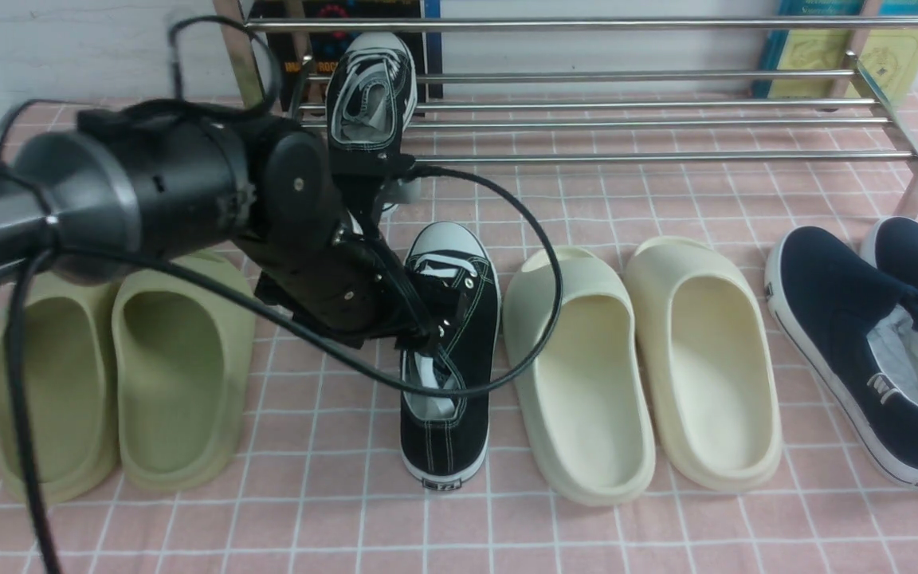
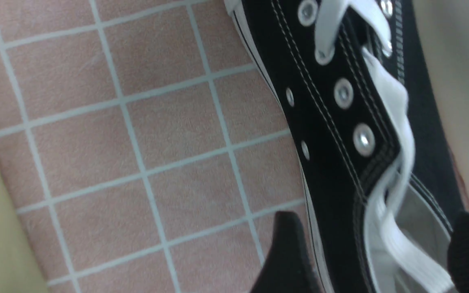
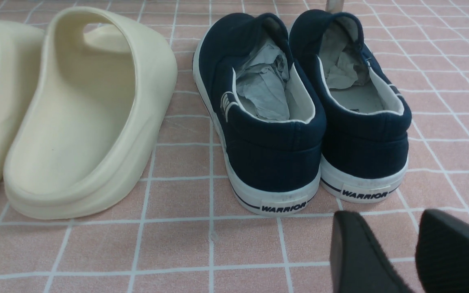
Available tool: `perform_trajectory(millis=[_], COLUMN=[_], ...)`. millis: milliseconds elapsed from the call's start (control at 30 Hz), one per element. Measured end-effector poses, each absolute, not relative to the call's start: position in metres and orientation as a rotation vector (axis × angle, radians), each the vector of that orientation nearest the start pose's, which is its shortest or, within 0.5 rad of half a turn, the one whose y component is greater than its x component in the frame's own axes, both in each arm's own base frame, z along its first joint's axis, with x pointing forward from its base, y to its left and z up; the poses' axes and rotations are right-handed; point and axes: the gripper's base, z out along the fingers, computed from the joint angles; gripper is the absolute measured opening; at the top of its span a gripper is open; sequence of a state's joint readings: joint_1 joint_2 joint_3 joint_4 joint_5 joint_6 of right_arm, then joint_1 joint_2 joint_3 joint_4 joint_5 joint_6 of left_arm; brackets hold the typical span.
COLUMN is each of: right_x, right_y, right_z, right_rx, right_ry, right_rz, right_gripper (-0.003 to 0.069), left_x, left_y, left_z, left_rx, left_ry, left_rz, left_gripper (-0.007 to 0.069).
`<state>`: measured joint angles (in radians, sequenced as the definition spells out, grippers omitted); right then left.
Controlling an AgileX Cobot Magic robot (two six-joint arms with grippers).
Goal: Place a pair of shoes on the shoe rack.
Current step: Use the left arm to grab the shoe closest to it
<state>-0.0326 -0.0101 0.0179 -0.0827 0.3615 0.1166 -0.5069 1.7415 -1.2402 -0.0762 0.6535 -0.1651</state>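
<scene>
One black canvas sneaker (image 1: 371,88) with white laces rests on the silver shoe rack (image 1: 626,157) at its left end, toe pointing up and back. The other sneaker (image 1: 451,375) stands on the pink checked floor, between the olive and the cream slides. My left gripper (image 1: 421,351) reaches down over this sneaker's lacing and mouth. In the left wrist view the left gripper (image 2: 377,256) is open wide, one fingertip (image 2: 285,252) outside the sole, the other at the far collar, the sneaker (image 2: 332,134) between them. My right gripper (image 3: 397,252) hovers slightly open and empty on the near side of the navy shoes.
Olive foam slides (image 1: 172,375) lie left of the floor sneaker and cream slides (image 1: 578,383) lie right of it. Navy slip-ons (image 1: 857,351) stuffed with paper stand at the far right. The left arm's black cable (image 1: 539,335) loops over the sneaker. Books lean behind the rack.
</scene>
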Motion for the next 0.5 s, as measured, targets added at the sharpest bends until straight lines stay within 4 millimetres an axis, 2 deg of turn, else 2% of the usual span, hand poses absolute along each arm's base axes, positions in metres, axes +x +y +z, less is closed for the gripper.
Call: perform_trajectory(millis=[33,67,100,167,200,267,300,367,433,500], right_x=[0.053,0.053,0.053,0.053,0.053,0.053,0.053,0.053,0.053,0.053], right_y=[-0.004,-0.004,-0.004,-0.004,-0.004,-0.004,-0.004,-0.004,-0.004,-0.004], right_z=[0.175,0.175,0.175,0.175,0.175,0.175,0.175,0.175,0.175,0.175], right_rx=[0.087,0.087,0.087,0.087,0.087,0.087,0.087,0.087,0.087,0.088], right_ry=[1.850,1.850,1.850,1.850,1.850,1.850,1.850,1.850,1.850,1.850], right_rz=[-0.022,-0.022,-0.022,-0.022,-0.022,-0.022,-0.022,-0.022,-0.022,-0.021], right_gripper=[0.0239,0.0239,0.0239,0.0239,0.0239,0.0239,0.0239,0.0239,0.0239,0.0239], left_x=[0.324,0.324,0.326,0.326,0.326,0.326,0.326,0.325,0.324,0.322], left_y=[-0.185,-0.185,-0.186,-0.186,-0.186,-0.187,-0.187,-0.186,-0.186,-0.184], left_z=[0.222,0.221,0.211,0.205,0.201,0.201,0.202,0.207,0.212,0.238], left_rx=[0.388,0.388,0.391,0.393,0.395,0.393,0.392,0.395,0.398,0.397], left_ry=[2.678,2.681,2.713,2.736,2.755,2.757,2.757,2.750,2.742,2.697], left_rz=[-0.295,-0.293,-0.282,-0.274,-0.267,-0.270,-0.271,-0.273,-0.272,-0.287], left_gripper=[0.0519,0.0519,0.0471,0.0414,0.0301,0.0183,0.0101,0.0036,0.0022,0.0013])
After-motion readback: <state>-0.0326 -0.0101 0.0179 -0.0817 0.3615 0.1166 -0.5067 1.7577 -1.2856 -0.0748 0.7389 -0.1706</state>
